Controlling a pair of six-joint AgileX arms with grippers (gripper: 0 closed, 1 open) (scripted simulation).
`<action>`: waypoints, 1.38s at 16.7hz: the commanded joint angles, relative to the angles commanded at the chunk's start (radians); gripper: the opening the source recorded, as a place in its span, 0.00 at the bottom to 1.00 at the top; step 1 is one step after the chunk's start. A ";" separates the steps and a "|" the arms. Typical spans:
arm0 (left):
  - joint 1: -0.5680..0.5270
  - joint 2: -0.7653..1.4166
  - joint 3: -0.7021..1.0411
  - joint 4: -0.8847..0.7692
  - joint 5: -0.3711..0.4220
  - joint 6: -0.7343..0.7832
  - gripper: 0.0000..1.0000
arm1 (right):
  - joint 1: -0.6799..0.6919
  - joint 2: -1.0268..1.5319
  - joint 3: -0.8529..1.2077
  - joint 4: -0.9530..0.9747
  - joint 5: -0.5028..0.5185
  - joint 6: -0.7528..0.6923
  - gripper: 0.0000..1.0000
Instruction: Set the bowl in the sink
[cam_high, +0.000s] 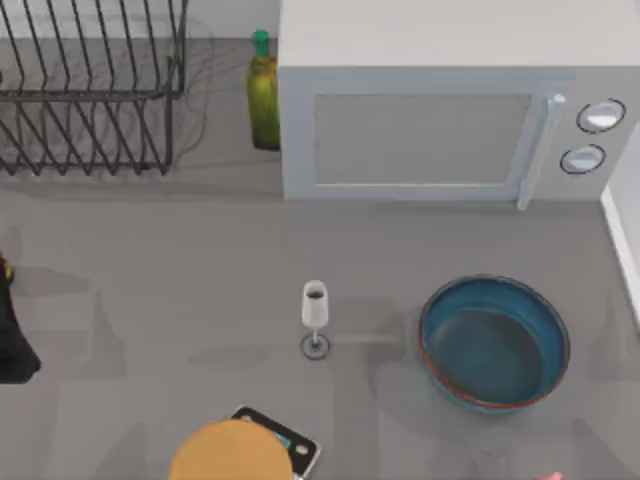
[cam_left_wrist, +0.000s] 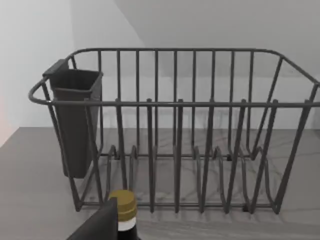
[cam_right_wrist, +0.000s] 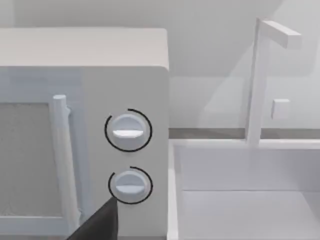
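We see the bowl (cam_high: 494, 342) sitting upright on the grey table (cam_high: 200, 260), toward the right side and in front of the microwave (cam_high: 430, 120), its teal inside facing up and nothing touching it. The sink (cam_right_wrist: 240, 200) lies just beside the microwave's right flank, with a white faucet (cam_right_wrist: 260, 75) rising behind it; the bowl is outside it. To the bowl's left, well apart, stands a wine glass (cam_high: 314, 315), upright on its foot. Nearer the front edge, an orange-tan disc (cam_high: 232, 455) rests on a light flat scale (cam_high: 290, 443). At the back, a green bottle (cam_high: 263, 95) stands just beside the microwave's left wall, and a wire dish rack (cam_high: 90, 90) fills the back left corner, with a dark cup-shaped holder (cam_left_wrist: 75, 120) hung on one end. Our left arm (cam_high: 12, 330) sits at the table's left edge. A dark piece of each gripper juts into its own wrist view, but we cannot tell whether either pair of fingers is apart or together.
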 joint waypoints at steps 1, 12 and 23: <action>0.000 0.000 0.000 0.000 0.000 0.000 1.00 | 0.000 0.000 0.000 0.000 0.000 0.000 1.00; 0.000 0.000 0.000 0.000 0.000 0.000 1.00 | 0.135 0.570 0.467 -0.425 -0.001 0.140 1.00; 0.000 0.000 0.000 0.000 0.000 0.000 1.00 | 0.338 1.514 1.162 -1.076 0.001 0.349 1.00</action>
